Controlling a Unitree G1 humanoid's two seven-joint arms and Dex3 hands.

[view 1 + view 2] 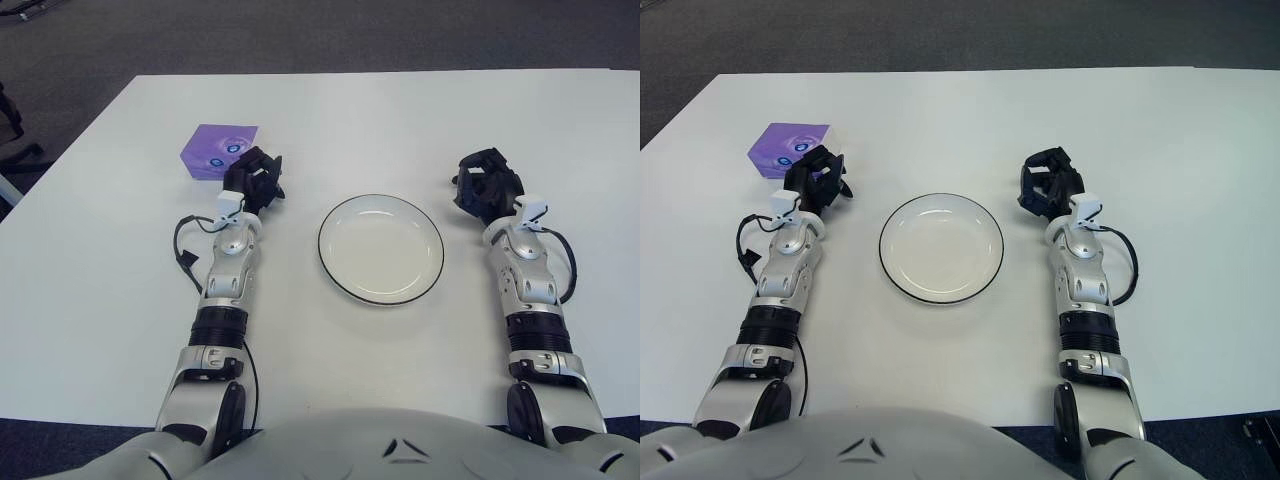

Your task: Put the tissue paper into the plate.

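Closest to me, both my forearms stretch forward over the white table (120, 330), one on each side of the plate (381, 249). That plate is white with a dark rim, it holds nothing, and it sits between my arms. Left robot hand (255, 180) rests on the table with its fingers loosely curled, gripping nothing, just beside the near right corner of the purple tissue paper pack (218, 150); whether they touch, I cannot tell. Right robot hand (487, 187) lies to the right of the plate, fingers relaxed and holding nothing.
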